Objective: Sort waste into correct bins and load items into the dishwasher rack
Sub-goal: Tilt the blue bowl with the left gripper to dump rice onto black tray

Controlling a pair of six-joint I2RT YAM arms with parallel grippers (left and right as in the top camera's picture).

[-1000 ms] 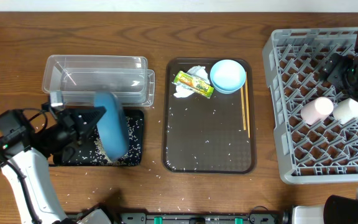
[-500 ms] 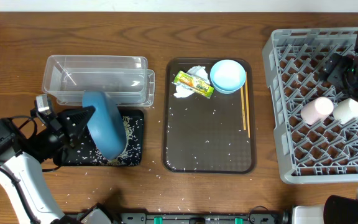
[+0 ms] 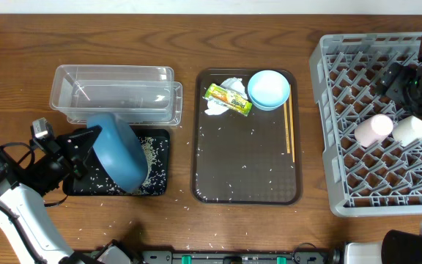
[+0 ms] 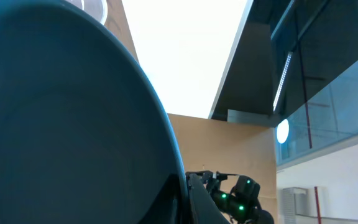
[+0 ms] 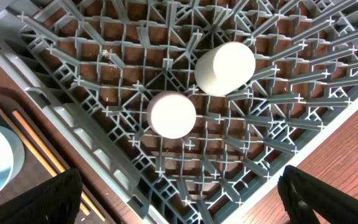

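My left gripper (image 3: 92,141) is shut on the rim of the large dark-blue bowl (image 3: 120,151), held tilted over the black tray (image 3: 158,185), which holds rice grains (image 3: 149,150). The bowl fills the left half of the left wrist view (image 4: 61,124). The clear tub (image 3: 116,92) stands behind the tray. The snack wrapper (image 3: 228,100), the tissue (image 3: 224,86), the light-blue bowl (image 3: 269,89) and the chopsticks (image 3: 289,128) lie on the brown serving tray (image 3: 247,176). The pink cup (image 5: 172,114) and white cup (image 5: 225,68) lie in the grey rack (image 5: 73,81). My right gripper (image 5: 179,199) hangs open and empty above the rack.
Loose rice grains are scattered on the brown serving tray and on the wooden table (image 3: 189,209) around it. The rack (image 3: 327,147) fills the right side of the table. The right arm (image 3: 416,81) sits over the rack's far right part.
My left arm has drawn back to the left with the dark-blue bowl, which has tipped further so its underside shows more. More rice shows on the black tray. The right arm has not moved.
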